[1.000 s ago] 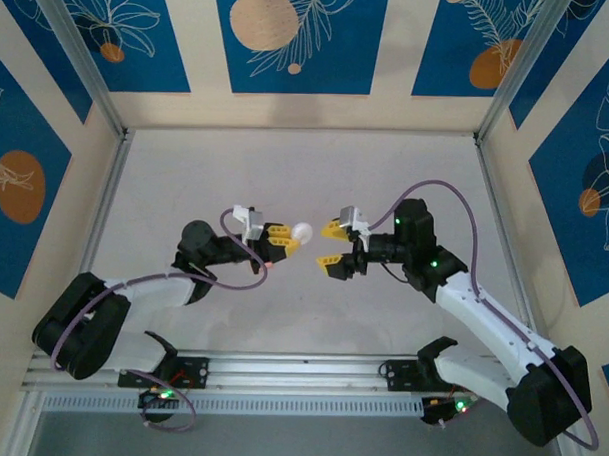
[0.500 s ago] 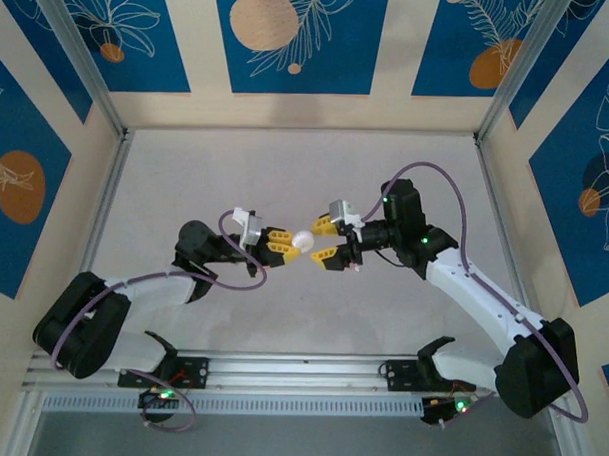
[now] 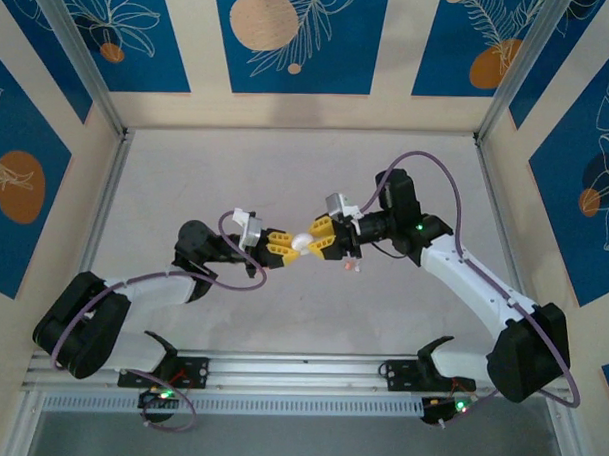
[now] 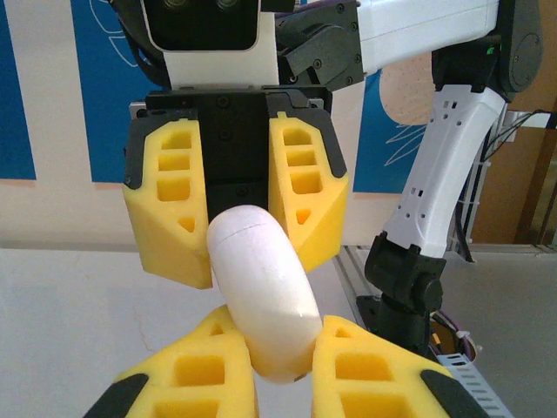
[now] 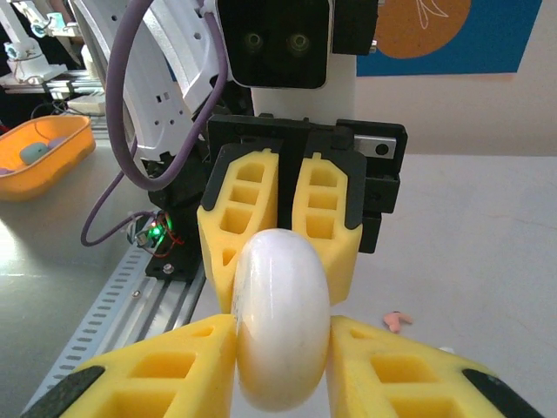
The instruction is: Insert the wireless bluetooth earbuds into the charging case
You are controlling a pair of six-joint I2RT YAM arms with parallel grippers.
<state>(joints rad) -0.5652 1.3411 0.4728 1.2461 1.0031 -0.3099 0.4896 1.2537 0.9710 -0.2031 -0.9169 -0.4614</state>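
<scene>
We see the left gripper [image 3: 281,244] and the right gripper [image 3: 321,239] both clamped on a white puck [image 3: 300,240]. Its long axis runs from gripper to gripper. A small pink piece [image 3: 351,263] lies on the table [image 3: 187,164] nearby, too small for us to tell which way it points.

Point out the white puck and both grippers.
white puck [image 4: 261,305]: left wrist view, its curved side.
left gripper [image 3: 287,244]: top external view, between its fingertips.
right gripper [image 3: 314,238]: top external view, between its fingertips.

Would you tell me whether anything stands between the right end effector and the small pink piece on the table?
No: a white puck fills the right end effector and is also gripped by the left end effector. The small pink piece lies bare on the table nearby; nothing visible intervenes.
</scene>
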